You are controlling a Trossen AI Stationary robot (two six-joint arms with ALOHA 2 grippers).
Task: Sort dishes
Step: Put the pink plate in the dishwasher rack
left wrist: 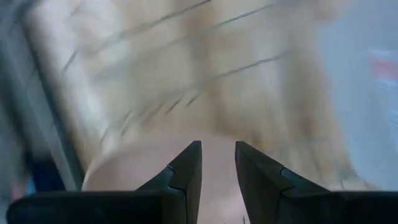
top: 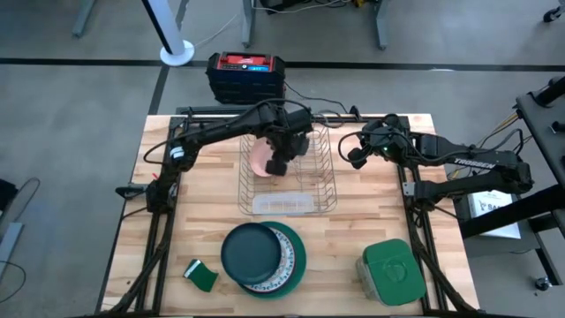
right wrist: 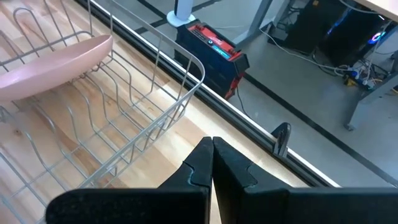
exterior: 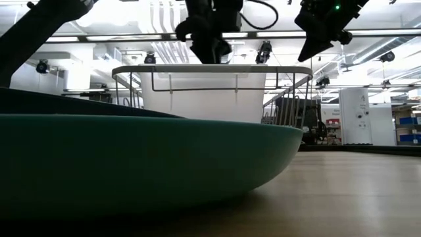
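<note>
Three plates sit stacked near table's front edge: dark teal plate (top: 251, 251) on top, ornamented white plate (top: 284, 256) under it, teal-green plate (top: 298, 262) lowest. Your left gripper (top: 276, 164) hangs over wire rack (top: 323, 168), jaws narrowly parted, empty, above salmon-pink plate (right wrist: 53, 59) inside rack. Right gripper (right wrist: 212, 163) waits right of rack, jaws shut, empty.

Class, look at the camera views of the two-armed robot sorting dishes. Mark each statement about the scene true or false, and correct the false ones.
1. The salmon-pink round plate is in the wire dish rack. True.
2. The left gripper is over the rack at the pink plate. True.
3. The right gripper holds a plate. False: its jaws are shut on nothing.
4. The dark teal round plate stands in the rack. False: it tops the plate stack on the wooden table.
5. The square green-lidded container sits inside the rack. False: it is on the table.
</note>
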